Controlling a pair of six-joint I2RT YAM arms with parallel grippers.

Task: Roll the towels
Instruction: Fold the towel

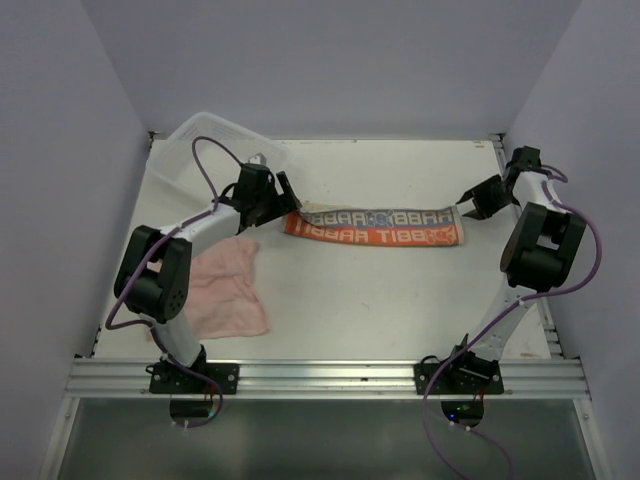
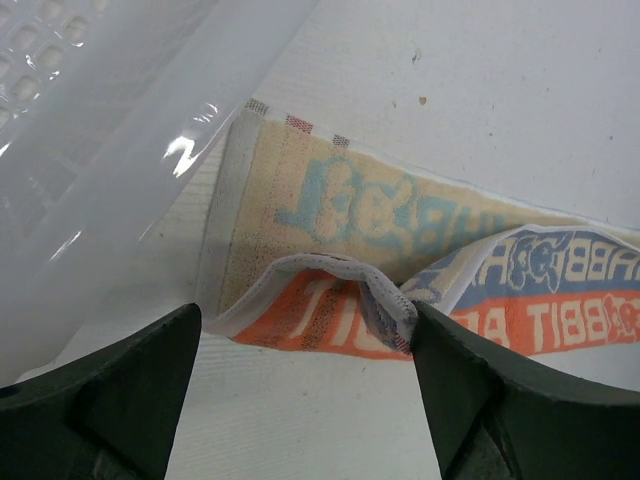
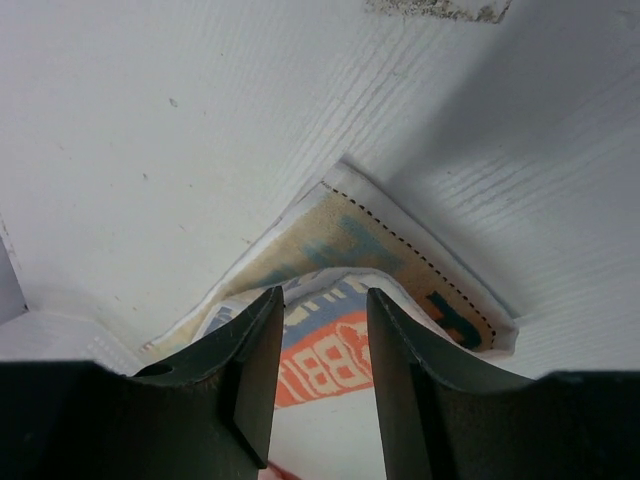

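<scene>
The plain pale pink cloth towel lies crumpled on the near side of the left pincer, which gapes wide astride the curled lip of the white, teal and orange printed towel. The right pincer, narrowly parted and empty, hovers at its other end. An uneven pinch could skew the roll, and the white mesh plastic basket just beyond could snag. The lettering seems to read "RABBIT", repeated.

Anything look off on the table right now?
The white-and-teal lettered cloth with the orange edge lies stretched out, but its left end is flopped over in a raised fold at the open left hand. The plain pale pink cloth lies rumpled at the near left. Nothing looks spilled or torn.
</scene>
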